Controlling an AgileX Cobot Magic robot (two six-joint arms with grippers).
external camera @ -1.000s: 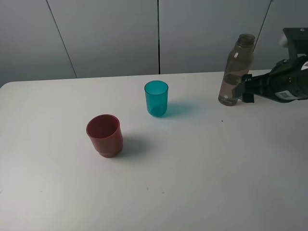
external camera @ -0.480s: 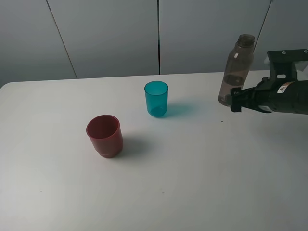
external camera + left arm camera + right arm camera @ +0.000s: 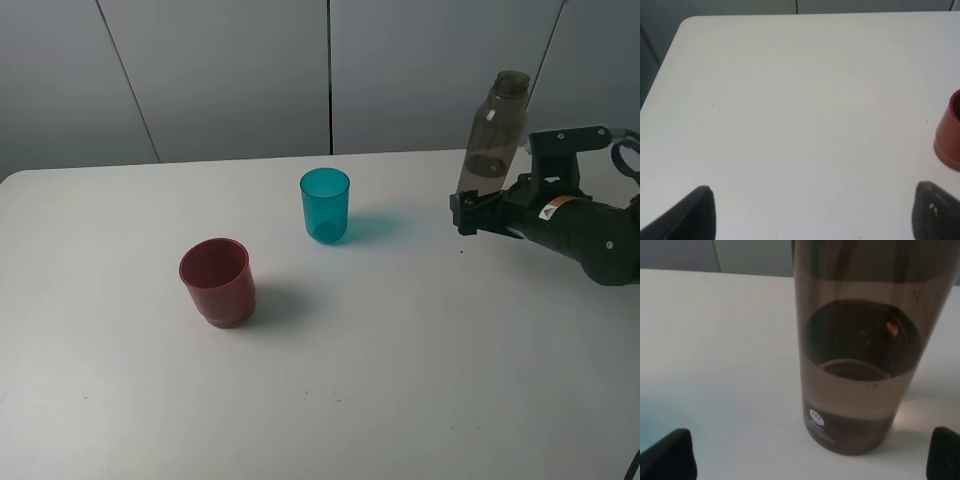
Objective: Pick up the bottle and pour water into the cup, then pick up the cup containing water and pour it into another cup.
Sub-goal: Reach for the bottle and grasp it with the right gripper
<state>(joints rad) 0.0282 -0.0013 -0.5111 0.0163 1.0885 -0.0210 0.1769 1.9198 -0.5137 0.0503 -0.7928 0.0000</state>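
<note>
Bottle [image 3: 492, 138], one; cups, two: teal cup [image 3: 325, 204], red cup [image 3: 216, 281].

lab-like robot test space: plain white table [image 3: 420, 380], seamed grey wall panels [image 3: 230, 70] behind.

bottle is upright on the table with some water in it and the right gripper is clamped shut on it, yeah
Not quite. The right gripper is open, not clamped shut. In the right wrist view its fingertips stand wide apart on either side, clear of the bottle. The rest is right: the bottle is upright on the table with some water in it.
</note>
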